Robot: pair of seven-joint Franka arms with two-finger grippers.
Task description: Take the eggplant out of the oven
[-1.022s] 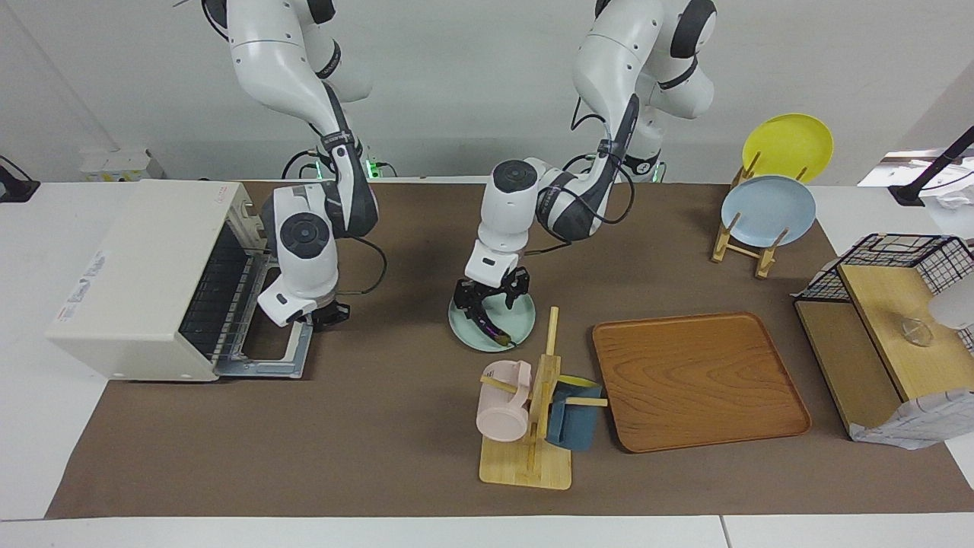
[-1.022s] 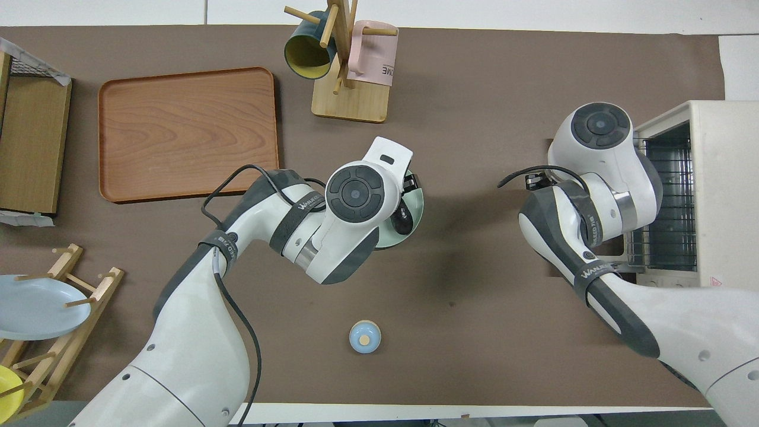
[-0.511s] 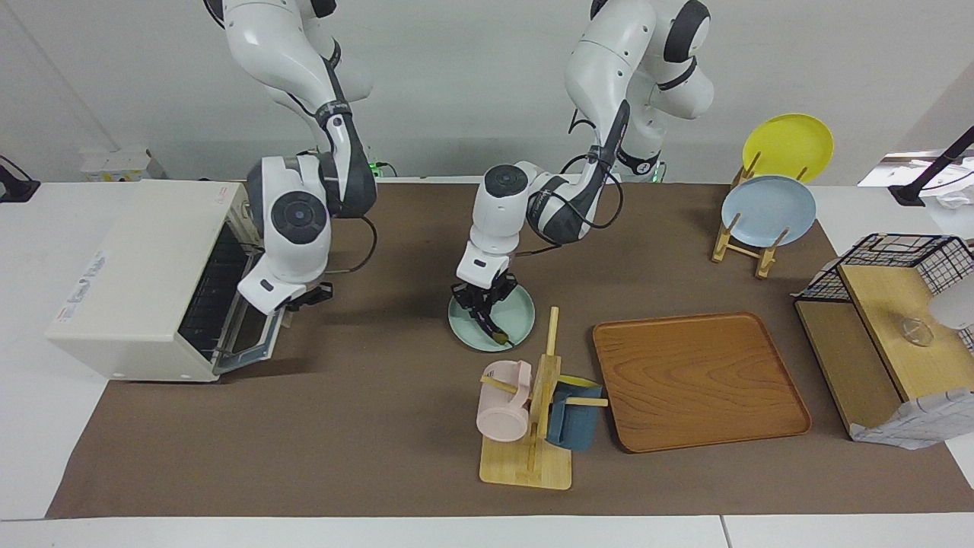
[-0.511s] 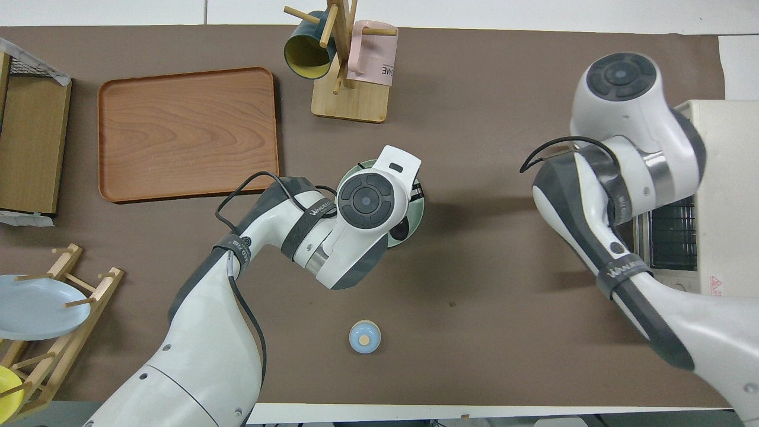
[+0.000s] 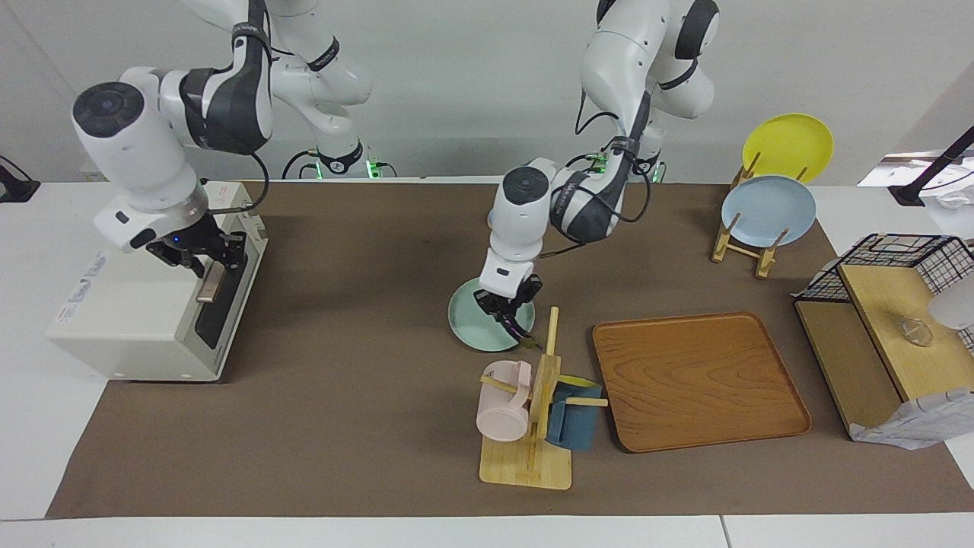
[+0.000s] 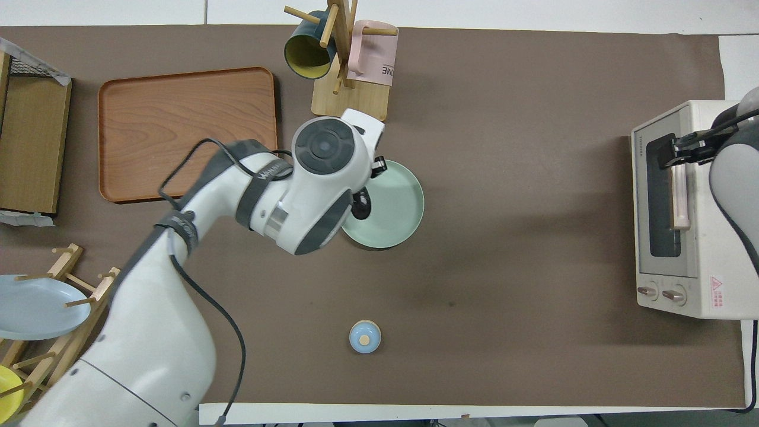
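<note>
Facing view, oven (image 5: 144,304) door now closed

Robotics lab bench staged as a kitchen counter

Two white robot arms (image 5: 609,68) are mounted at a white table (image 5: 30,426) covered by a brown mat (image 5: 342,426), against a bare white wall (image 5: 472,91). Kitchen props are laid out on it: toaster oven (image 5: 137,320), mug tree (image 5: 533,426), plate rack (image 5: 749,243), wooden tray (image 5: 700,380), pale green plate (image 5: 475,320). A camera stand (image 5: 940,171) sits at the table edge.
</note>
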